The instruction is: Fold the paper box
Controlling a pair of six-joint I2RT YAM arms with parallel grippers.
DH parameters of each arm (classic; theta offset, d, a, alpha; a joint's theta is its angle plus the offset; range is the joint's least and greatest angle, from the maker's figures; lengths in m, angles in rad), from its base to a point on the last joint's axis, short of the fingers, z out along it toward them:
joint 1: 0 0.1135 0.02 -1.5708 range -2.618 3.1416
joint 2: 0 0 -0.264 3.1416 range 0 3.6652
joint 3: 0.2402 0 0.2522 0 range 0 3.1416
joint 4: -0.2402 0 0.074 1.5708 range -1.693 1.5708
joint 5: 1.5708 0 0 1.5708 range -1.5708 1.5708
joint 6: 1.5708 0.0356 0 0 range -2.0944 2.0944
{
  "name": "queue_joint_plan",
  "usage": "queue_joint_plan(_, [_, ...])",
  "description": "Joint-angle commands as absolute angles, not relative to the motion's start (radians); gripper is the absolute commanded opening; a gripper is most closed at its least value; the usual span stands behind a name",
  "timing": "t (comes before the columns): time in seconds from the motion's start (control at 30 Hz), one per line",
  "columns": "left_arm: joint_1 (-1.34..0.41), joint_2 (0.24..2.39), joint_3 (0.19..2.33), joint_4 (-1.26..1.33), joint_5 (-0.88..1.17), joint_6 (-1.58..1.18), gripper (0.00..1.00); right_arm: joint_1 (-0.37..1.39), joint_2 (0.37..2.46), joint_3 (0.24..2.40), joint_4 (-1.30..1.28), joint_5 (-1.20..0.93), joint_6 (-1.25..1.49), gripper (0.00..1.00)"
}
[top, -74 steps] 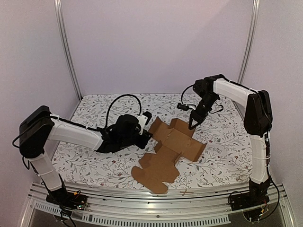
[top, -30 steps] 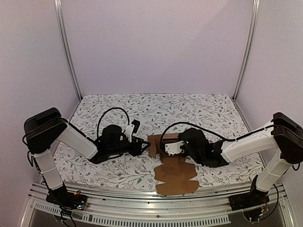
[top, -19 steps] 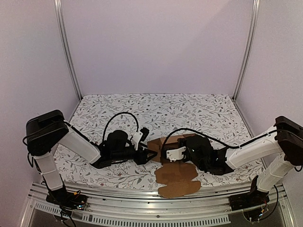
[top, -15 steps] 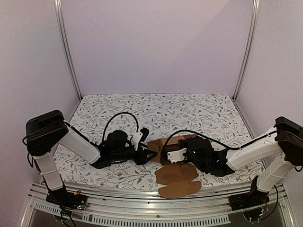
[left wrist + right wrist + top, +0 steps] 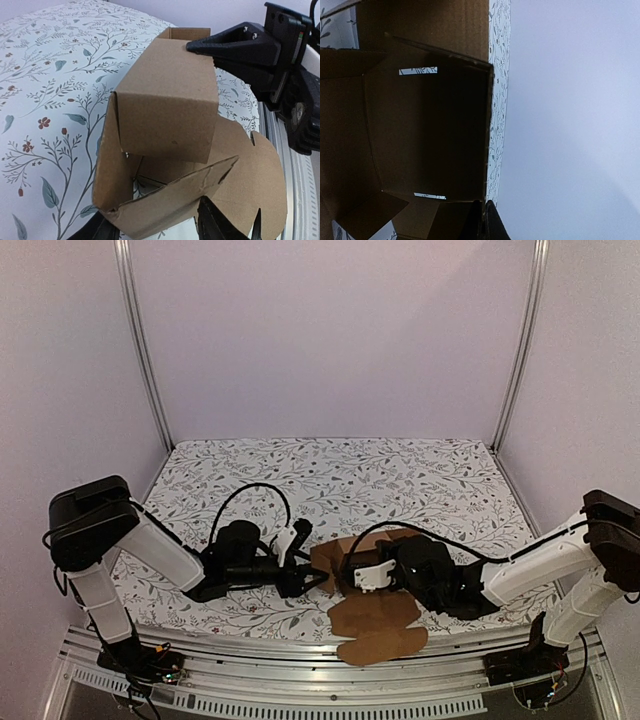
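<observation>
Brown paper box (image 5: 380,625) rests on floral cloth (image 5: 350,475) between lilac walls (image 5: 330,340).

One high view, two close wrist views
The top camera looks down from high on the near side of the plain brown corrugated cardboard box (image 5: 335,558). The left wrist camera faces its outer walls from just beside it. The right wrist camera looks into its hollow from very near. All three share that box.
</observation>
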State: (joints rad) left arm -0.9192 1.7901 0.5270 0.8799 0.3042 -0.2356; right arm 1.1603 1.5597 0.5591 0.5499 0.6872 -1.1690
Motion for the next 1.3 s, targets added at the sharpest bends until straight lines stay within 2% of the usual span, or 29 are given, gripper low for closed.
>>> queue_joint_plan(0.0, [-0.925, 1.805, 0.533, 0.948, 0.319, -0.208, 0.53, 1.185, 1.542, 0.517, 0.543, 0.689, -1.178, 0.0])
queue_joint_plan(0.27, [-0.941, 1.801, 0.55, 0.954, 0.37, -0.2, 0.52, 1.205, 1.538, 0.498, 0.594, 0.733, -1.201, 0.0])
queue_joint_plan(0.47, [-1.019, 1.797, 0.567, 0.908, 0.3, -0.163, 0.52, 1.229, 1.578, 0.474, 0.728, 0.773, -1.245, 0.0])
queue_joint_plan(0.73, [-1.095, 1.829, 0.592, 0.892, 0.069, -0.148, 0.51, 1.264, 1.679, 0.446, 0.918, 0.805, -1.33, 0.0])
queue_joint_plan(0.93, [-1.145, 1.858, 0.614, 0.89, -0.134, -0.146, 0.54, 1.273, 1.735, 0.433, 1.048, 0.834, -1.373, 0.0])
queue_joint_plan(1.07, [-1.176, 1.879, 0.616, 0.943, -0.165, -0.14, 0.56, 1.285, 1.721, 0.427, 1.046, 0.844, -1.379, 0.0])
queue_joint_plan(1.13, [-1.187, 1.881, 0.621, 0.958, -0.188, -0.139, 0.63, 1.294, 1.707, 0.428, 1.027, 0.849, -1.376, 0.0])
queue_joint_plan(1.27, [-1.197, 1.889, 0.639, 0.951, -0.291, -0.14, 0.62, 1.315, 1.661, 0.447, 0.918, 0.857, -1.34, 0.0])
